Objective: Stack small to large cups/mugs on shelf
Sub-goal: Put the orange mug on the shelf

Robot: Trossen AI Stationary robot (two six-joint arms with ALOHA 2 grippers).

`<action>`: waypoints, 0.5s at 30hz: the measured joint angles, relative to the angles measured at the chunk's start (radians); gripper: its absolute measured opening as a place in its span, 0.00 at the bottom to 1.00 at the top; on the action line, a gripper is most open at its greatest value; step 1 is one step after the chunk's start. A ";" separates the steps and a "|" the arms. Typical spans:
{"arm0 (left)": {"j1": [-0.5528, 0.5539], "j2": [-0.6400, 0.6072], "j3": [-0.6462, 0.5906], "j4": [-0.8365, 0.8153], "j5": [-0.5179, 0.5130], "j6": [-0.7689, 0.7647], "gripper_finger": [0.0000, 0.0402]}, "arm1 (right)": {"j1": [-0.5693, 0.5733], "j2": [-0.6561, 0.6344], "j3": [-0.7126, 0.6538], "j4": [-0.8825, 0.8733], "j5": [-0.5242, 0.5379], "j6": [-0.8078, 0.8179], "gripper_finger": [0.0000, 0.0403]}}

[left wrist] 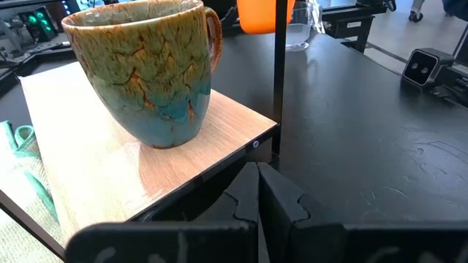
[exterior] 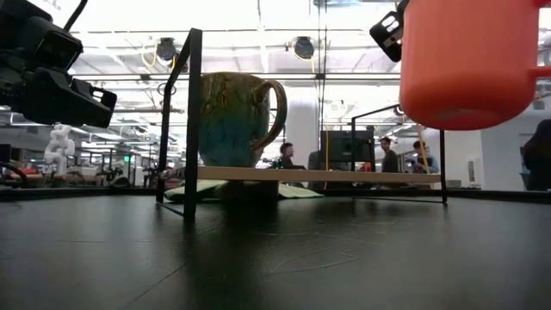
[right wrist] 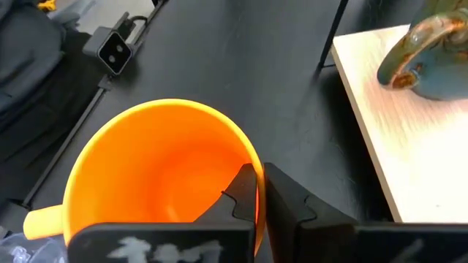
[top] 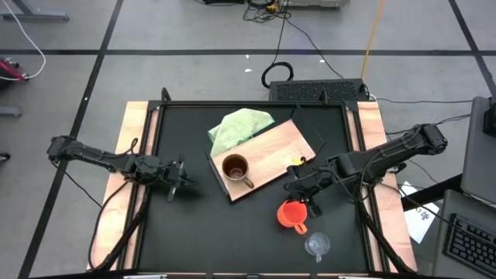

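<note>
Three cups show in the high view. The brown mug [top: 235, 168] stands upright on the shelf [top: 273, 152], near that board's lower-left corner, just left of the frame's centre. The orange cup [top: 291, 214] is lower and to the right of the board, and the clear glass cup [top: 316, 246] stands on the black table [top: 194, 232] below it, toward the lower right.

The right claw [top: 302, 194] grips the orange cup: in the right wrist view its two dark fingers [right wrist: 245, 193] are pinched together over the rim, one inside and one outside the wall. In the low view the orange cup [exterior: 469, 60] hangs clear of the table at the upper right of the frame, higher than the shelf board [exterior: 327, 176], on which the mug [exterior: 237, 118] sits.

The left claw [top: 180, 180] hovers at the middle left of the high view, just off the shelf's left end and holding nothing; in the left wrist view its fingers [left wrist: 289, 204] are pressed shut, pointing at the mug [left wrist: 142, 69].

A light green cloth [top: 236, 128] lies under the shelf's upper-left end.
</note>
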 joint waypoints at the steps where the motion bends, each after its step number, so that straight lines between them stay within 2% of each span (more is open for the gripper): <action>1: 0.000 0.000 0.000 0.000 0.000 0.000 0.01 | 0.000 0.000 0.000 0.002 0.000 0.002 0.00; 15: 0.000 0.000 0.000 -0.001 0.000 -0.002 0.01 | 0.000 0.000 0.003 -0.011 0.000 0.062 0.00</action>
